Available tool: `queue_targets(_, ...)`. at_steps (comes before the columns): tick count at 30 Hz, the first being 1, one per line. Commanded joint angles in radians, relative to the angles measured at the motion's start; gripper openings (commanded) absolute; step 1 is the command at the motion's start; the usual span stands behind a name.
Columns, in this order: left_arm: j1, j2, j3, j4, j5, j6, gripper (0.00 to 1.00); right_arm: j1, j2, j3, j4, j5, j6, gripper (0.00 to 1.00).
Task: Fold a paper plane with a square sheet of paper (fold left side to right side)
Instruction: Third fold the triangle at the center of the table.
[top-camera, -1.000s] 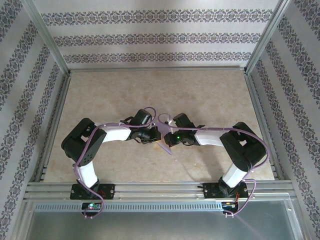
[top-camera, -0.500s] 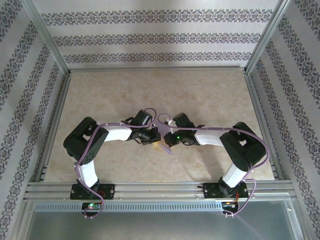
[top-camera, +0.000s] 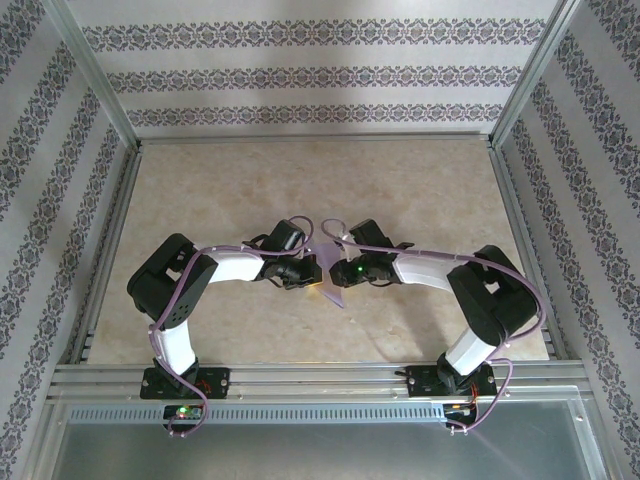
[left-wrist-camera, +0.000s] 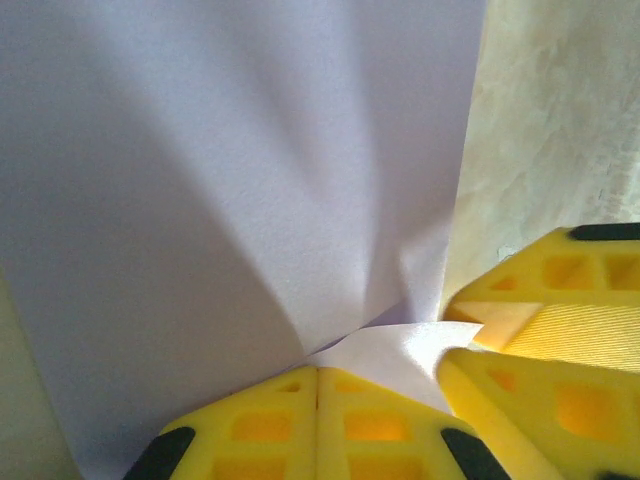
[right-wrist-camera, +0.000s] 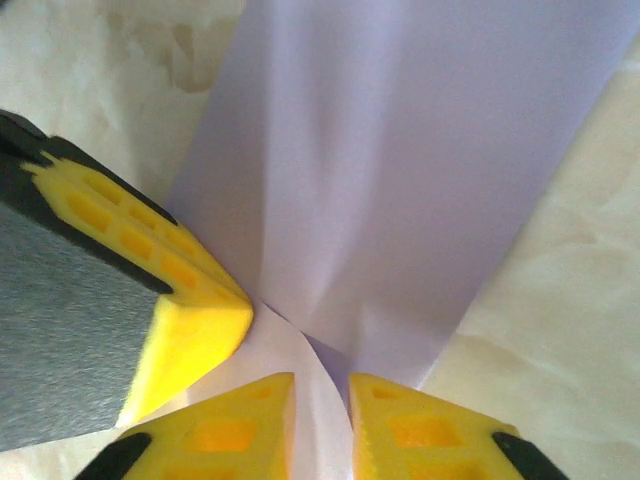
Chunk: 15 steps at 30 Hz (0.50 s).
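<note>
**A:** Lavender, that sheet of paper (left-wrist-camera: 250, 180). Is it sitting right against the left pincer (left-wrist-camera: 317, 400)?

**B:** It is. The two yellow fingers are pressing flat together, and the sheet is rising out from behind their seam. I'm reading that as the left pincer clamping a fold or corner of it.

**A:** And the right pincer (right-wrist-camera: 320, 400)?

**B:** Its fingers are standing slightly apart, with paper running through the narrow gap. I'm judging that it isn't squeezing, since the gap is looking wider than thin paper needs.

**A:** So which way is the sheet lying from each?

**B:** Straight ahead of both. The pincers are facing each other tip to tip, just beside one another, and the sheet is fanning up and away from the fingertips between them. From above, its long axis is running across the line joining the two pincers, with a pointed end poking out on the side towards the arm bases.

**A:** Which arm is sitting nearer?

**B:** Neither, because both are reaching the same spot. Only the left one is doing the holding, though, so I'm expecting the fold to turn on that side swinging across towards the right pincer.

**A:** And beyond the paper?

**B:** The pale marbled worktop (top-camera: 420, 180) is stretching away past both pincers.
</note>
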Motion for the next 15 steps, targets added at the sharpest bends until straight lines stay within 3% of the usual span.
queue_targets(1,-0.011,0.061,-0.025,-0.068,-0.07,0.017,0.06,-0.015,-0.059,0.042,-0.085,0.021,-0.004,0.27)
queue_targets(8,-0.011,0.06,-0.014,-0.072,-0.067,0.019,0.05,-0.041,-0.181,0.07,-0.251,-0.006,0.008,0.3)
queue_targets(15,-0.011,0.059,-0.008,-0.074,-0.07,0.023,0.06,-0.03,-0.174,0.018,-0.206,-0.249,0.234,0.09)
